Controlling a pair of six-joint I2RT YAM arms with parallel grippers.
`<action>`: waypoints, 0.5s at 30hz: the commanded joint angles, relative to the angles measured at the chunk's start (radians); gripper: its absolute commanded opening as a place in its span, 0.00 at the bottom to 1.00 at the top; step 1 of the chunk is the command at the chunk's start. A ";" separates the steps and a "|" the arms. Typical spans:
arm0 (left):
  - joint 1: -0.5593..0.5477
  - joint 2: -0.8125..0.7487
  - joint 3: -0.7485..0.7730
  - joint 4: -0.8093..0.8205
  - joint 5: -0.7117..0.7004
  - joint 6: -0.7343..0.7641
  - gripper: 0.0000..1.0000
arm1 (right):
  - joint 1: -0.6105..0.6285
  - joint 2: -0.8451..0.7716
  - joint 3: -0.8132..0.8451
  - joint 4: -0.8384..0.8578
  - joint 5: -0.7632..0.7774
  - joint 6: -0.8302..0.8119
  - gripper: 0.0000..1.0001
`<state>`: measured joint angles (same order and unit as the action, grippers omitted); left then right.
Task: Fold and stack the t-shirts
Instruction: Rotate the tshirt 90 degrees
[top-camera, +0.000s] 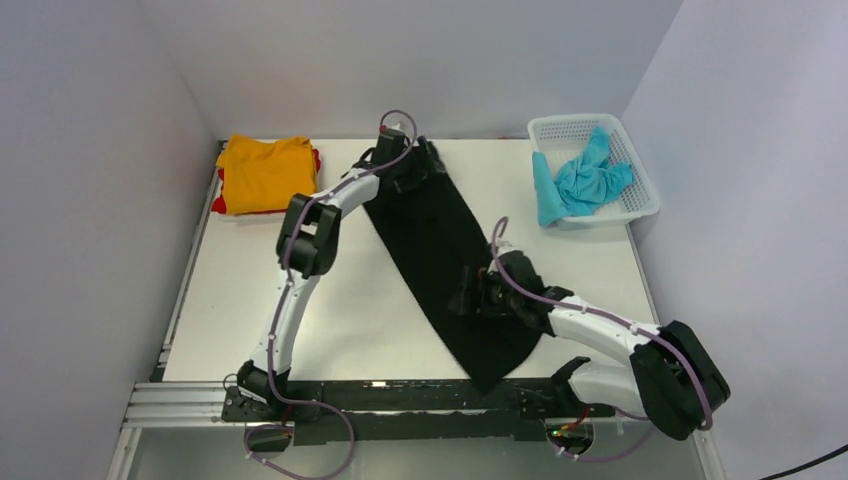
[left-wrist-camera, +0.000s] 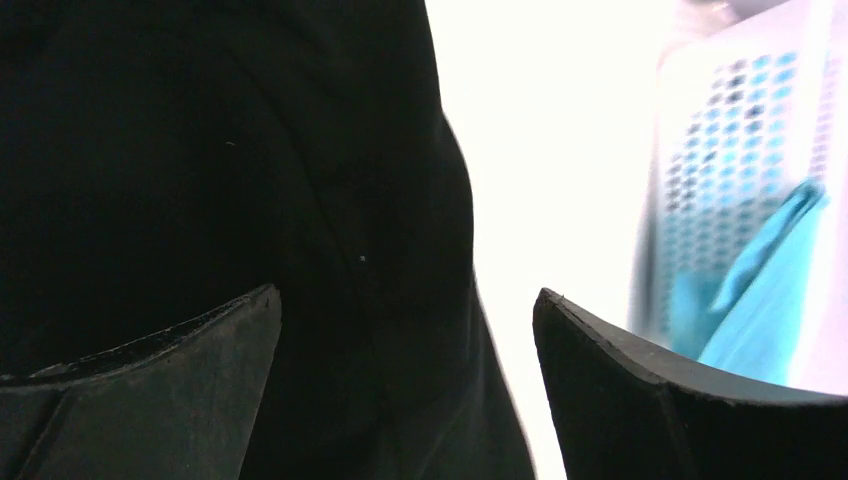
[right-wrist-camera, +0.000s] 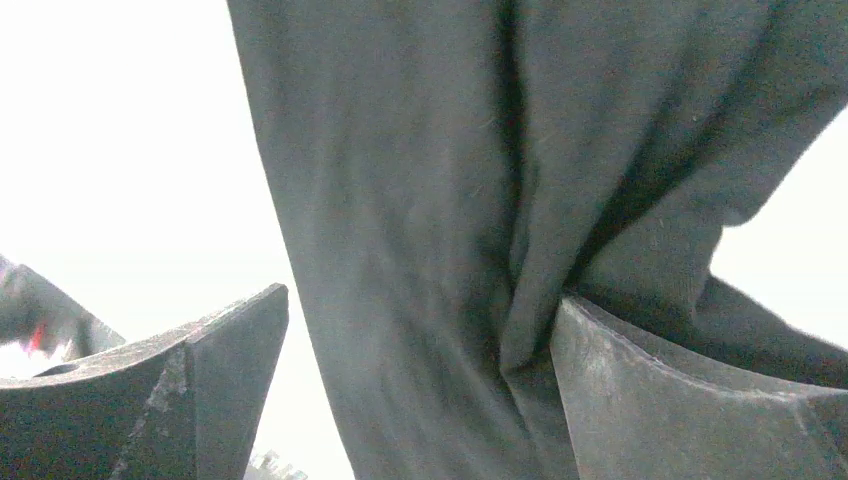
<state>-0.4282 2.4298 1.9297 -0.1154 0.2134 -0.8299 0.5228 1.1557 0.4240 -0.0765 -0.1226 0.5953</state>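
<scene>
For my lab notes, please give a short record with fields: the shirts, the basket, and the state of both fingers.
centre: long folded black cloth t-shirt, lying diagonally on white table
far left: folded orange cloth t-shirt on top of red cloth t-shirt
far right: crumpled turquoise cloth t-shirt inside white plastic lattice basket
left fingers: open, at black t-shirt's far end
right fingers: open, black cloth between them, nearer end

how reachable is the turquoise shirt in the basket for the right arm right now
Probably yes: the turquoise shirt hangs over the rim of the basket on the right arm's side, nothing between. The right gripper, open over the black shirt, would have to lift first.
</scene>
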 joint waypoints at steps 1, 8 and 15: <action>0.006 0.283 0.407 -0.057 0.184 -0.076 1.00 | 0.180 0.101 -0.027 0.153 -0.274 0.088 1.00; 0.052 0.398 0.513 0.120 0.105 -0.280 1.00 | 0.278 0.212 0.008 0.209 -0.297 0.094 1.00; 0.094 0.358 0.488 0.121 0.018 -0.288 0.99 | 0.353 0.133 0.028 0.145 -0.265 0.064 1.00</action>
<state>-0.3782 2.7861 2.4111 0.0154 0.3229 -1.1034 0.8421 1.3399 0.4530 0.1787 -0.3607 0.6552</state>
